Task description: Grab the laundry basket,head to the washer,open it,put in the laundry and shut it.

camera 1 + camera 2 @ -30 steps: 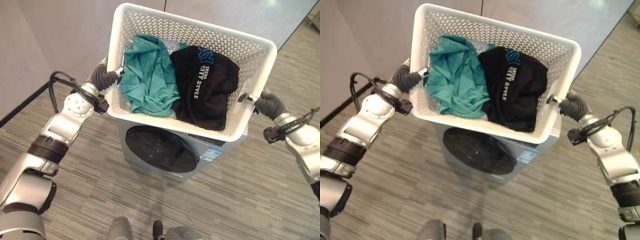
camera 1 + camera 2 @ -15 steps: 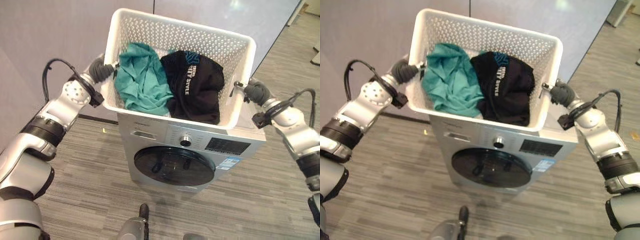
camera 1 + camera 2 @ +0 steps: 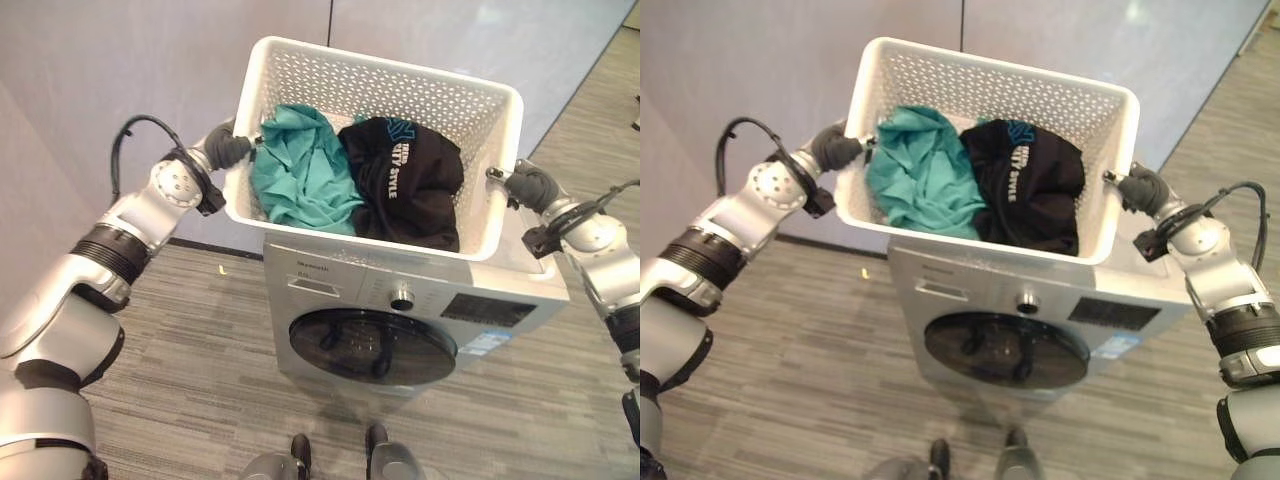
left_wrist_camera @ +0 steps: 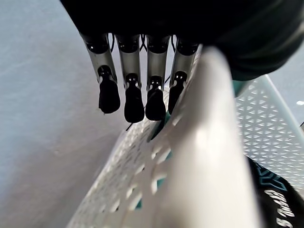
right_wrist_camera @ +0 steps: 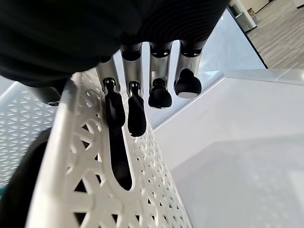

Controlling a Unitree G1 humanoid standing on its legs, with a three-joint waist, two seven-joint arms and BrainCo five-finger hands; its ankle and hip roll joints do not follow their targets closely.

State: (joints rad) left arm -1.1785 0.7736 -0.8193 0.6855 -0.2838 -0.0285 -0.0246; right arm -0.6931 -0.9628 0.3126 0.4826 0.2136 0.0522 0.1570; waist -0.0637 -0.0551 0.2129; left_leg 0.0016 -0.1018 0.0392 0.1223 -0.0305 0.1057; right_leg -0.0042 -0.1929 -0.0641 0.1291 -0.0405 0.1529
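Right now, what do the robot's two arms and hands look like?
Both arms are silver-grey with rounded segments and black bands at the joints. A black cable loops by each wrist. The left hand and right hand wear dark ribbed covers. In the wrist views, the fingers are slim silver rods in a row, ending in rounded dark tips.

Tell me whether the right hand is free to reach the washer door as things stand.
Probably not. The right hand is holding one side of the laundry basket, the left hand the other, and the washer door sits shut below the basket.
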